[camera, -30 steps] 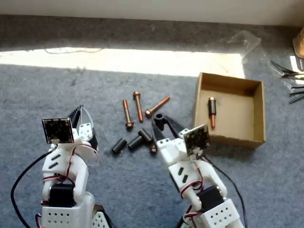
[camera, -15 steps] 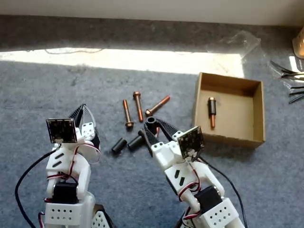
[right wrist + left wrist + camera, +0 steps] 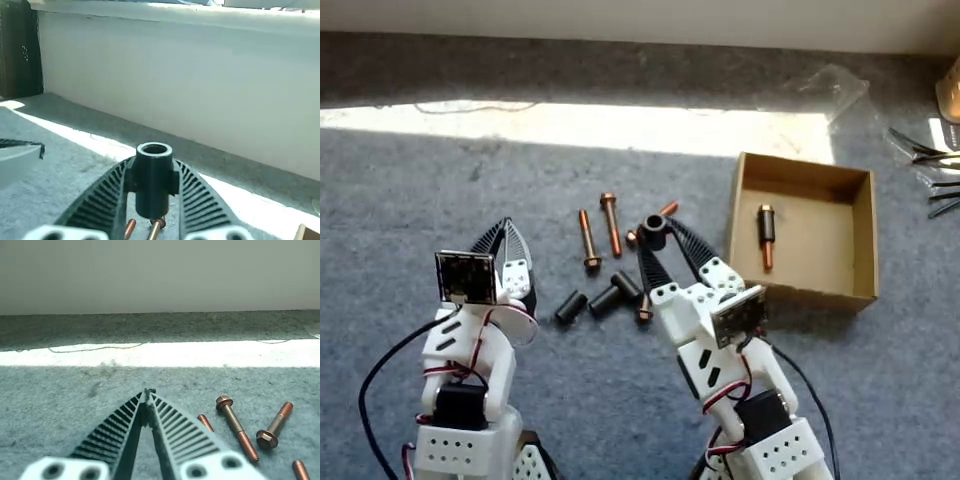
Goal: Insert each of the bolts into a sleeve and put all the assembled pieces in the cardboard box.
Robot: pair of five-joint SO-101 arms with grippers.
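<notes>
My right gripper [image 3: 656, 236] is shut on a black sleeve [image 3: 653, 233], held upright above the carpet with its open end up [image 3: 153, 179]. Three copper bolts [image 3: 587, 240] [image 3: 611, 222] [image 3: 667, 209] lie beyond it, the last one partly hidden behind the sleeve. Three more black sleeves [image 3: 570, 306] [image 3: 605, 299] [image 3: 626, 285] lie in a row beside another bolt [image 3: 643, 309]. The cardboard box [image 3: 820, 245] to the right holds one assembled piece [image 3: 766, 234]. My left gripper [image 3: 507, 238] is shut and empty, its tip [image 3: 147, 393] over bare carpet left of the bolts [image 3: 237, 428].
Grey carpet covers the floor, with a sunlit strip [image 3: 580, 128] across the far side and a wall [image 3: 160, 275] behind it. Crumpled clear plastic [image 3: 835, 88] lies beyond the box. Dark tools [image 3: 928, 152] lie at the right edge.
My right gripper rose with the sleeve. My left arm shifted slightly to the right.
</notes>
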